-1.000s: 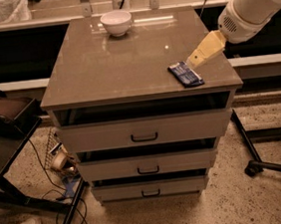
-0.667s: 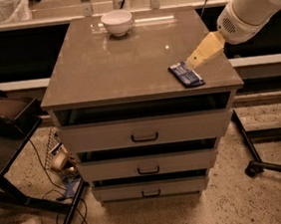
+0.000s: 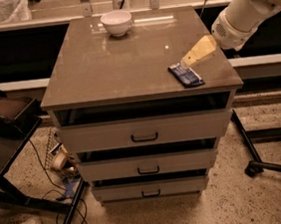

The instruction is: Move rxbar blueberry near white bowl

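Rxbar blueberry (image 3: pixel 186 75) lies flat near the cabinet top's (image 3: pixel 115 61) front-right corner, long axis running far-left to near-right. The gripper (image 3: pixel 188 62) is at its far end; its hold can't be told.

My feed is dim and amber. Overhead light glares on the cabinet top (image 3: pixel 115 66) near the bowl (image 3: pixel 116 22). The gripper (image 3: pixel 187 62) hangs brightly lit over the snack bar (image 3: pixel 186 74), front right.
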Robot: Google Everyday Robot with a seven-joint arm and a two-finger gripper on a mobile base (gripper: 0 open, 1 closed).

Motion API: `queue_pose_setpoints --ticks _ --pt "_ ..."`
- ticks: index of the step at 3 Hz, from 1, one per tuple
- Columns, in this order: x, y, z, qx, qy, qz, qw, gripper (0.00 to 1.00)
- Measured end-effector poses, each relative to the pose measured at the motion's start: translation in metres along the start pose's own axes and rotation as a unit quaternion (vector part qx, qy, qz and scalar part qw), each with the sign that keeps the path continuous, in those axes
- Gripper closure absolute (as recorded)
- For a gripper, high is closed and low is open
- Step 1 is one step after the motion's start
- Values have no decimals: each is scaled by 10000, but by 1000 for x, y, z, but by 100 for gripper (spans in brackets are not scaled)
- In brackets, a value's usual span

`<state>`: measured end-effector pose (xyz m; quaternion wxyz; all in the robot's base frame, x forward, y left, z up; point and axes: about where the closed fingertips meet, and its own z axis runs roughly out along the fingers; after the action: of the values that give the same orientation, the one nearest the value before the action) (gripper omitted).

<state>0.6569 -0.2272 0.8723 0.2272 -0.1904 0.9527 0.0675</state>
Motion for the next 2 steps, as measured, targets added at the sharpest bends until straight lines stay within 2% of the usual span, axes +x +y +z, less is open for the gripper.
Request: queue_pose_setpoints --ticks 1,2 --pt "-4 -6 15 -77 21 253 9996 0" --pt "3 -8 34 -154 98 452 9988 0"
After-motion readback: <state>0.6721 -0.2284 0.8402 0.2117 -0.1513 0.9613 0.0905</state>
